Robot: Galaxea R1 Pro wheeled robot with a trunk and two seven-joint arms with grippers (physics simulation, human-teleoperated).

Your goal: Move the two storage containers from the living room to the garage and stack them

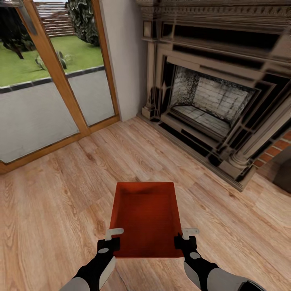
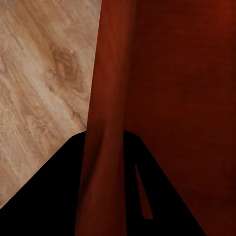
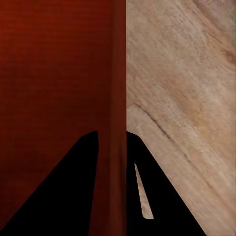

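Note:
One orange-red lidless storage container (image 1: 147, 214) is held in front of me over the living room's light wood-plank floor (image 1: 60, 194). My left gripper (image 1: 114, 236) is shut on its left side wall near the close corner. My right gripper (image 1: 185, 236) is shut on the right side wall opposite. In the left wrist view the container's thin wall (image 2: 105, 98) runs between the two black fingers of the left gripper (image 2: 104, 135). The right wrist view likewise has the wall (image 3: 118, 73) pinched in the right gripper (image 3: 112, 133), with the ribbed bottom (image 3: 54, 73) beside it.
A carved fireplace (image 1: 210, 105) with a brick edge (image 1: 279, 147) stands ahead on the right. A wood-framed glass door (image 1: 60, 81) onto a patio and lawn fills the left. A dark object (image 1: 285, 173) sits at the right edge. Plank floor stretches between door and fireplace.

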